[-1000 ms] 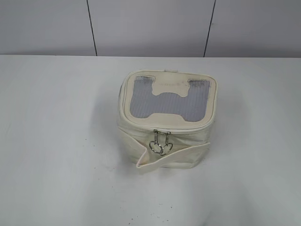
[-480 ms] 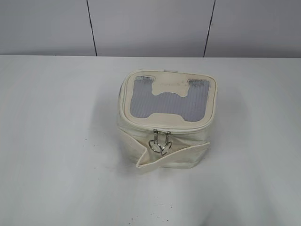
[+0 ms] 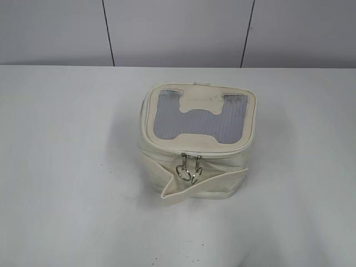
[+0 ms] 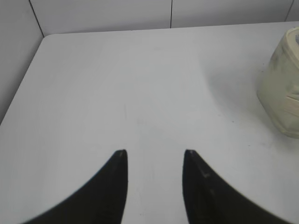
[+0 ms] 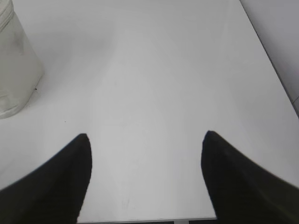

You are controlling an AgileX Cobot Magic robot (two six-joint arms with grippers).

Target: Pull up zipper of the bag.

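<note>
The cream-white boxy bag [image 3: 167, 161] stands in the middle of the table, with a grey ribbed H-shaped panel in its cream lid. Its zipper [image 3: 190, 154] runs round the top rim. Two silver ring pulls [image 3: 188, 172] hang together at the front, above the wide cream strap [image 3: 222, 181]. Neither arm shows in the exterior view. My left gripper [image 4: 155, 151] is open and empty over bare table, with the bag [image 4: 282, 88] at its far right. My right gripper [image 5: 145, 135] is open and empty, with the bag [image 5: 14, 70] at its far left.
The white table [image 3: 67, 167] stretches on all sides of the bag. A grey panelled wall [image 3: 178, 30] stands behind the table's back edge. The table's near edge [image 5: 140, 220] shows in the right wrist view.
</note>
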